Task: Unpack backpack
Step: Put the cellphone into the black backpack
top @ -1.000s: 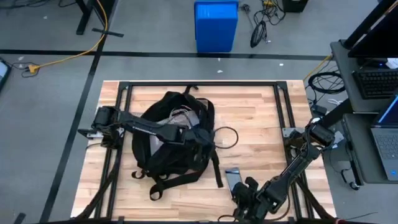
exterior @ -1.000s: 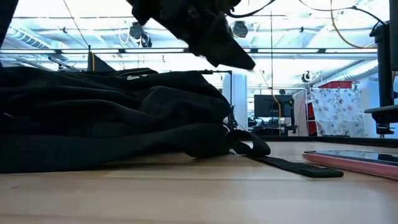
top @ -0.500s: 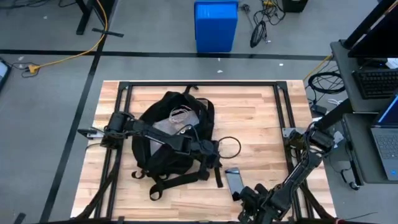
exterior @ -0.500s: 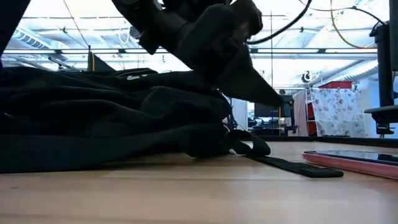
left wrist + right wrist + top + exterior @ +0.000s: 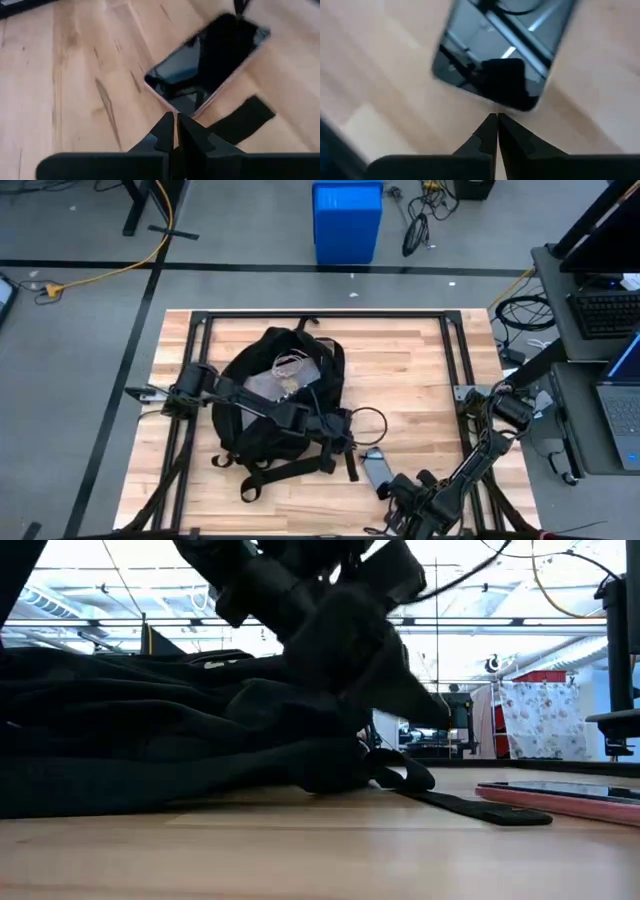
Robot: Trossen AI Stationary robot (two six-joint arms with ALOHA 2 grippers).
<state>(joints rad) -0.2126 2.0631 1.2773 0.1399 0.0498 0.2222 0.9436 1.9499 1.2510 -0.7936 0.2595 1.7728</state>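
Wooden table point(image 5: 410, 370): one black backpack point(image 5: 275, 395), left of centre; one phone point(image 5: 374, 470), seemingly pink-edged, near front edge. Left end effector point(image 5: 345, 430), fingers shut, empty, beside backpack. Right end effector point(image 5: 392, 492), fingers shut, empty, just beside phone.

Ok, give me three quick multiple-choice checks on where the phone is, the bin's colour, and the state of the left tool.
1. The phone lies:
A. inside the backpack
B. on the table, beside the backpack
C. on the floor

2. The bin beyond the table is:
A. red
B. green
C. blue

3. The left tool is:
A. shut, empty
B. wide open
C. gripping a strap

Answers:
1 B, it rests on bare wood by the straps.
2 C, plainly blue from above.
3 A, its fingers meet with nothing between.
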